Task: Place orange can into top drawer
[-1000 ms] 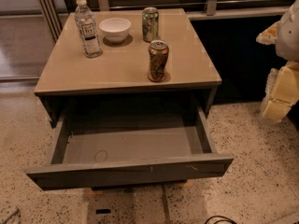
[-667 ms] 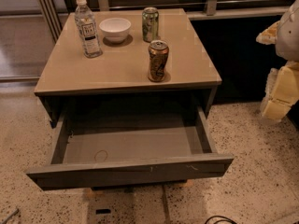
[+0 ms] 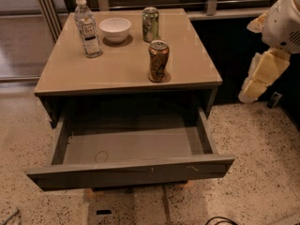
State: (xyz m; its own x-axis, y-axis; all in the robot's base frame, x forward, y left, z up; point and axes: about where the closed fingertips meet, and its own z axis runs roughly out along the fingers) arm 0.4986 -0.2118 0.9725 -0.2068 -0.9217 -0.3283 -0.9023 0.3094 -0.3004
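Approach step, grasp not yet made: orange can [image 3: 158,61] is set upright near the front edge of the table [image 3: 93,74], above the open top drawer [image 3: 131,172]; gripper [image 3: 258,78] is held well to the right, fully open; a reach to the can is required next.

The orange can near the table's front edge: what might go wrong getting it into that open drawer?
The claw hangs off to the right of the table, apart from the orange can. Tall and slim, that can could tip if nudged and roll off the front edge. The green can just behind it might get bumped. The top drawer looks shallow, so a dropped can may topple.
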